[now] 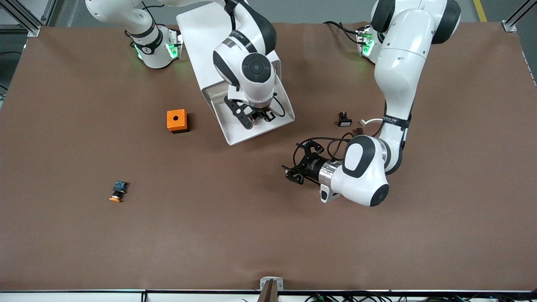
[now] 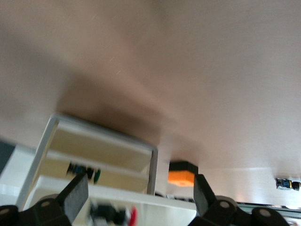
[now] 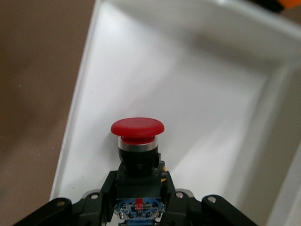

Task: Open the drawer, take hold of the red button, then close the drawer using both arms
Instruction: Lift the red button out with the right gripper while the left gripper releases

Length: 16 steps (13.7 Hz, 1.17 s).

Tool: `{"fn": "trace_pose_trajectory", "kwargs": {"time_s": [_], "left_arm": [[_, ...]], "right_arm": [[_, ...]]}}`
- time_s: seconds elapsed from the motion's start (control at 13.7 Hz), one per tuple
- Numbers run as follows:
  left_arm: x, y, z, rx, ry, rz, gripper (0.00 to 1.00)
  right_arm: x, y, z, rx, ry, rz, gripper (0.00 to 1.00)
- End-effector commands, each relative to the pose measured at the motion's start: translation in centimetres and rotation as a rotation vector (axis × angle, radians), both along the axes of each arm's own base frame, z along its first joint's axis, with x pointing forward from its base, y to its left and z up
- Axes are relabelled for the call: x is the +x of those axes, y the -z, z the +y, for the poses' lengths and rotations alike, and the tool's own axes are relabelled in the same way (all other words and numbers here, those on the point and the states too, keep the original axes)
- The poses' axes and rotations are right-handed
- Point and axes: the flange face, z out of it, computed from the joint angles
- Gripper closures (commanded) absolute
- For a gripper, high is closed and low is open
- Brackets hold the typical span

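**Button clamped in right gripper, inside open drawer**

The button [image 3: 137,146] sits between the closed fingers of the right gripper [image 1: 261,116], inside the pulled-out white drawer [image 1: 235,136]. Its long axis runs straight out from the gripper, red cap leading and blue end at the fingers. Judged next move: lift it clear of the drawer walls along that axis.

The left gripper [image 1: 293,170] hovers over the table, fingers apart, facing the drawer front. It appears better placed to push the drawer shut.
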Motion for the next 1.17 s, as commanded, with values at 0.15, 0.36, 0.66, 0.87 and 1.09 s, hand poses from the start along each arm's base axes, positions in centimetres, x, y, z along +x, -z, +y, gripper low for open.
{"fn": "trace_pose_trajectory", "kwargs": {"time_s": [0.15,0.36,0.66,0.87,1.09], "left_arm": [[-0.9,-3.7,-2.4,0.106,0.160,-0.270,0.03],[-1.4,-5.8,-4.7,0.183,0.217,-0.432,0.03],[-2.9,-6.5,-7.6,0.276,0.305,-0.558,0.01],[-4.1,-6.2,-9.0,0.307,0.349,-0.580,0.01],[-5.5,-5.9,-10.7,0.352,0.402,-0.611,0.01]], "right_arm": [[7.6,-8.2,-12.2,0.138,-0.234,0.002,1.00],[11.5,-7.3,-18.5,0.074,-0.466,-0.045,0.99],[15.8,-3.7,-26.0,0.098,-0.644,-0.143,1.00],[17.8,-0.6,-31.0,0.106,-0.706,-0.151,1.00],[19.7,2.2,-36.6,0.107,-0.715,-0.150,1.00]]}}
